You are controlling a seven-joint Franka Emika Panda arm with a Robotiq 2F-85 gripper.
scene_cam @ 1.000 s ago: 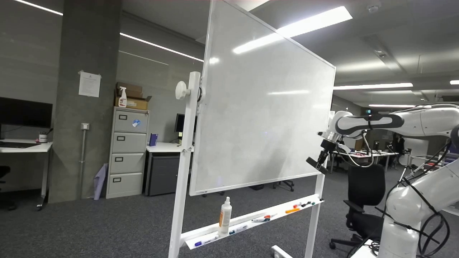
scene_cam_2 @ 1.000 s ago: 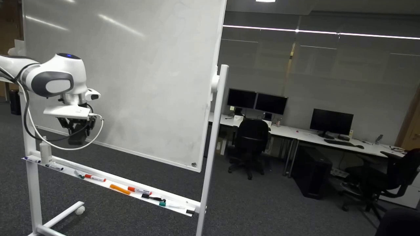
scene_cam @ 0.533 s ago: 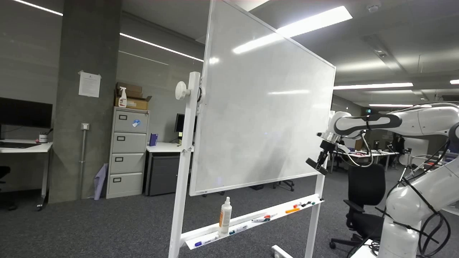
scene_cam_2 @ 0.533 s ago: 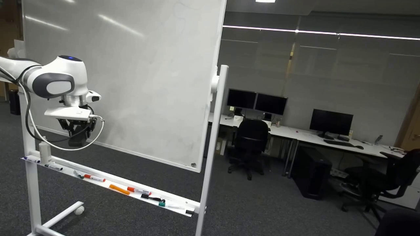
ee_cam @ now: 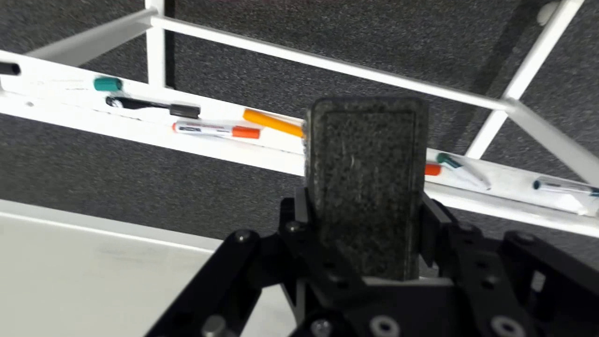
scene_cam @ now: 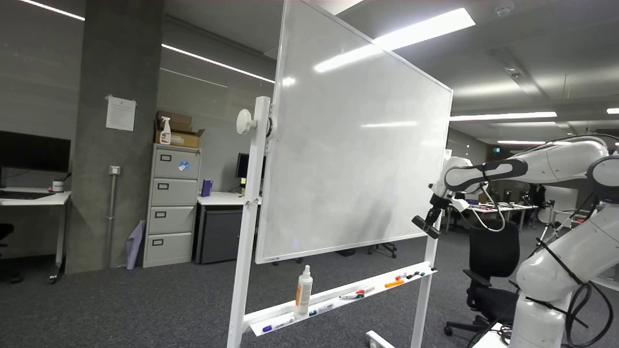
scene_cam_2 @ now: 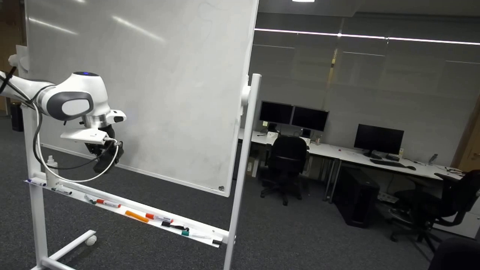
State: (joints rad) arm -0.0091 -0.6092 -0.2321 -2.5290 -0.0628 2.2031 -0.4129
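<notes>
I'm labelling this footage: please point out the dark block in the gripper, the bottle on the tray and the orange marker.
Dark block (ee_cam: 367, 182): wrist view, middle of its broad face.
Bottle (scene_cam: 304, 294): in an exterior view, on its body below the nozzle.
Orange marker (ee_cam: 273, 123): wrist view, middle of its visible length.

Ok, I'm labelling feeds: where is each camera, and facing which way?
Wrist view: on the wrist, looking down past the black two-fingered hand, gripping a dark grey rectangular block, to the white marker tray; only the hand shows.
An exterior view: nearer the white plastic bottle, angled along the white-framed whiteboard; white jointed arm and hand at picture right.
An exterior view: nearer the whiteboard's opposite end, facing it and a long white desk; arm and hand at picture left.
Both exterior views share whiteboard, tray, arm, hand.
</notes>
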